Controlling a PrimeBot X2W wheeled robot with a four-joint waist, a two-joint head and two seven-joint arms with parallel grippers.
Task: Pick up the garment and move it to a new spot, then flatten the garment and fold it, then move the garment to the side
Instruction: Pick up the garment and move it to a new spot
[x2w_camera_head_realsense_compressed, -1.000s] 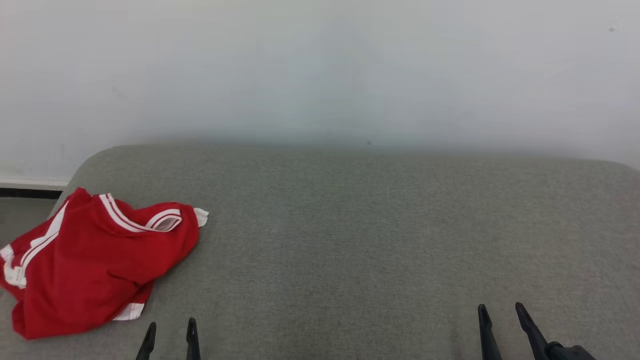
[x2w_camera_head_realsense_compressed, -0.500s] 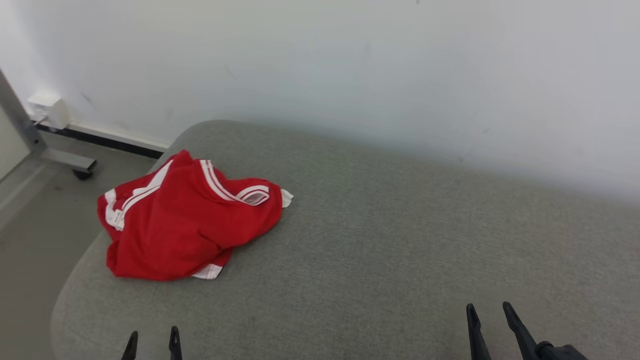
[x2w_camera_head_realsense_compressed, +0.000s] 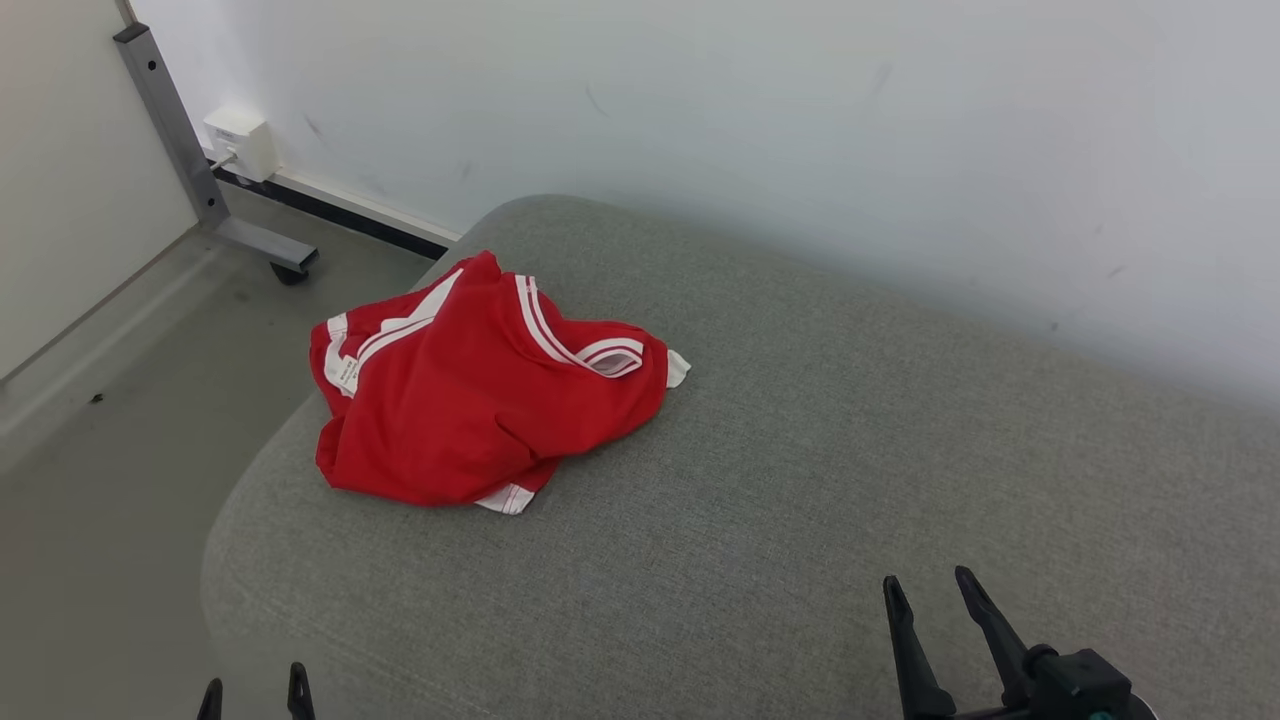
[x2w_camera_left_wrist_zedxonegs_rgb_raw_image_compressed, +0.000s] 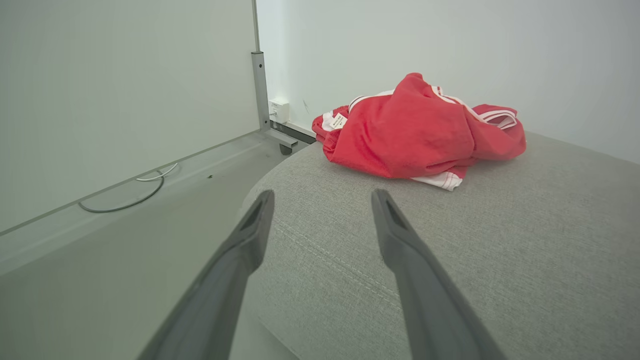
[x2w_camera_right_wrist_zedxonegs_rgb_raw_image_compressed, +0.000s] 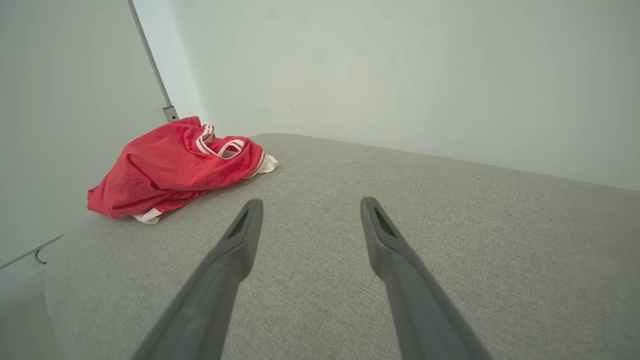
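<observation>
No legible text — white tag (x2w_camera_left_wrist_zedxonegs_rgb_raw_image_compressed: 339, 120) on red garment (x2w_camera_head_realsense_compressed: 470, 410), print too small

Red garment (x2w_camera_head_realsense_compressed: 470, 400) with white stripes, on plain grey cushion (x2w_camera_head_realsense_compressed: 850, 450), black claws.

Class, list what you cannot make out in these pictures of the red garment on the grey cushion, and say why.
- Whether the red garment is a shirt or shorts: crumpled, its folds hide its shape, all views.
- Print on its white label: too small, left wrist view.
- Body of the left gripper: cut off by the bottom edge, head view.
</observation>
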